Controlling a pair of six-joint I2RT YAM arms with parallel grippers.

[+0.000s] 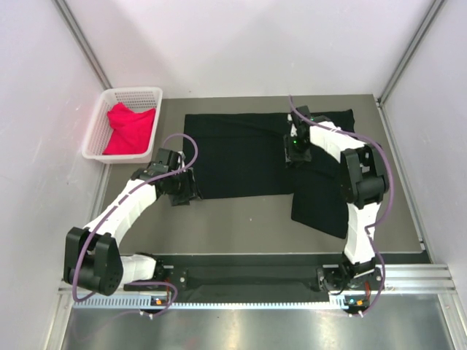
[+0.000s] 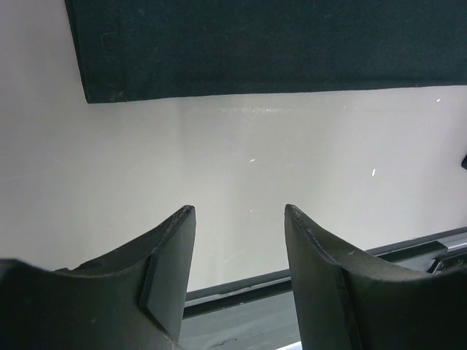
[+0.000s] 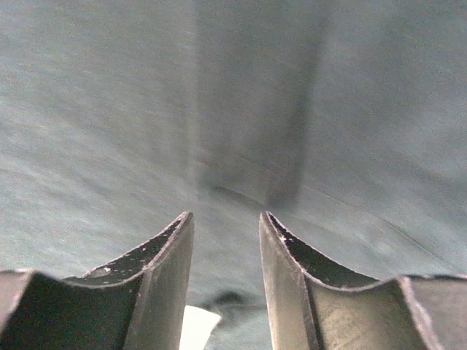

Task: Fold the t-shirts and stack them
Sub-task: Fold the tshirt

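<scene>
The black t-shirt (image 1: 241, 154) lies flat across the middle of the table, with a part hanging toward the front right (image 1: 321, 208). The red-pink t-shirt (image 1: 130, 130) sits bunched in the white basket (image 1: 96, 131) at the far left. My left gripper (image 1: 184, 191) is open and empty by the black shirt's near left corner; that corner shows in the left wrist view (image 2: 109, 80), beyond my left gripper (image 2: 239, 211). My right gripper (image 1: 295, 152) is open, low over the black shirt's right part; the right wrist view shows my right gripper (image 3: 226, 216) over black cloth (image 3: 109, 109).
White walls close the table on three sides. A black rail (image 1: 248, 277) and metal strip run along the near edge by the arm bases. Bare grey tabletop (image 1: 233, 222) lies in front of the black shirt.
</scene>
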